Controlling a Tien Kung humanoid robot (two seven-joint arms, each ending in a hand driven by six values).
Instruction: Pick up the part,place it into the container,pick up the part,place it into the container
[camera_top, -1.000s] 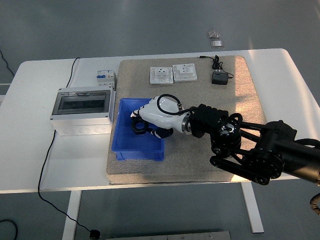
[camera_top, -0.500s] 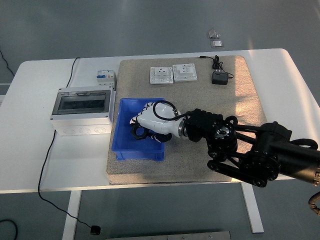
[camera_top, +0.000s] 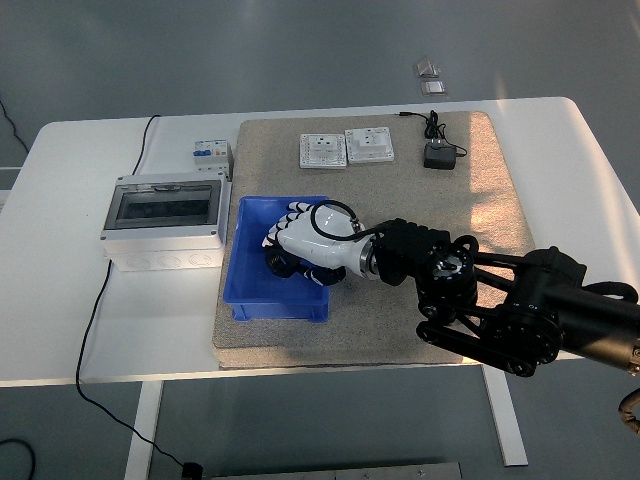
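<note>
Since a second ago my right hand (camera_top: 300, 245) has barely moved and stays down in the blue bin (camera_top: 248, 301), and the black ring-shaped part (camera_top: 277, 264) is in there with it. My white hand now lies palm down over the middle of the bin, knuckles up. The part shows as a thick dark shape by the fingers (camera_top: 288, 214) on the hand's left side, low in the bin. I cannot tell whether my fingers are closed on it or just resting above it. My black arm (camera_top: 500, 300) reaches in from the lower right, across the brown mat (camera_top: 400, 320) that the bin sits on. My left hand is out of view. At the mat's far edge two white wall sockets (camera_top: 347, 148) lie side by side, with a black power adapter (camera_top: 438, 155) and its coiled cord to their right. Left of the bin, on the white table (camera_top: 70, 300), stands a grey electrical box (camera_top: 163, 222) with a clear lid, and a small white breaker (camera_top: 211, 155) sits just behind it
</note>
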